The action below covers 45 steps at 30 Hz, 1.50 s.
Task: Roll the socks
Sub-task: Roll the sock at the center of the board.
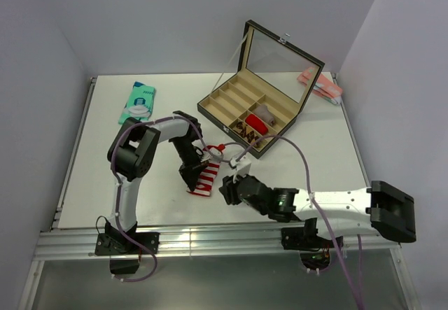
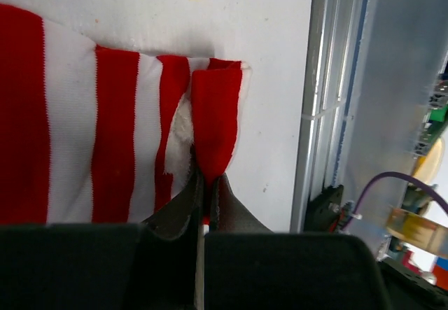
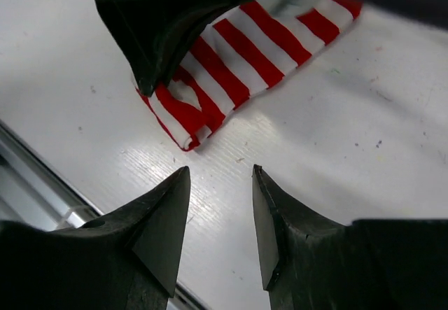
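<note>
Left gripper point(image 2: 208, 184) is clamped tight on the folded red end of the striped sock point(image 2: 91, 135), right by the near edge of the table point(image 1: 91, 184). The left wrist view shows only a narrow strip of white top before the metal rail point(image 2: 315, 128). Right gripper point(image 3: 220, 177) hovers at 4 o'clock of the sock, jaws partly apart, nothing between them. White tabletop stretches toward 9 o'clock. From overhead the left arm covers much of the sock. The argyle sock point(image 1: 246, 132) sits in a front compartment of the box point(image 1: 280, 68) at 1 o'clock, small and hard to make out.
</note>
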Tool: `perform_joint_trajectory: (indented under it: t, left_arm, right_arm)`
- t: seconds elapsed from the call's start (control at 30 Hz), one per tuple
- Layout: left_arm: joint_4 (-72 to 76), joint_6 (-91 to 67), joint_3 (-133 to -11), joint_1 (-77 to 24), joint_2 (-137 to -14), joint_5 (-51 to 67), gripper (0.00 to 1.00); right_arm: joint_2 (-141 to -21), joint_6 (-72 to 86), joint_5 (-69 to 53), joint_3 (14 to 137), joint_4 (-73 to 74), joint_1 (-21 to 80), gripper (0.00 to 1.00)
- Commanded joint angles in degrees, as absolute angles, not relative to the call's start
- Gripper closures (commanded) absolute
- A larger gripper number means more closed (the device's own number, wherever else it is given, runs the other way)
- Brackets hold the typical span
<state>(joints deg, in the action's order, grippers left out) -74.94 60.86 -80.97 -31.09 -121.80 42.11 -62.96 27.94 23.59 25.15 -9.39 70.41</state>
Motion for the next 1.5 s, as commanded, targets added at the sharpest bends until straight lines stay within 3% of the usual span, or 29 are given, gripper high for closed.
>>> perform_joint_trajectory:
  t: [0.0,0.27,1.0,1.2,1.33,1.47]
  left_arm:
    - [-78.66,58.81,-84.63,-31.11,-124.44,40.96,1.00]
    - [-78.66,55.46,-86.31,-31.20,-128.76,38.58,1.00]
    - [-78.49,55.11,-89.03,-31.20,-129.90,38.58,0.99]
    - [-78.49,55.81,-88.16,-31.38,-129.73,38.50,1.00]
    - [-78.40,56.16,-87.71,-31.38,-129.11,39.37,0.96]
    - [-73.67,52.48,-86.49,-30.85,-126.04,42.61,0.85]
  right_arm:
    - [-69.49,20.75,31.28,32.06,-11.78,74.26,0.52]
    - [-86.11,11.70,30.94,42.44,-9.14,79.10,0.49]
    - [-106.61,-1.67,36.73,54.58,-2.81,79.89,0.50]
    - [-108.19,-1.67,36.13,54.40,-3.25,78.66,0.57]
    - [-108.11,-1.06,32.88,54.49,-2.46,77.87,0.91]
    - [-104.87,-0.09,27.78,52.92,-1.94,76.82,0.96]
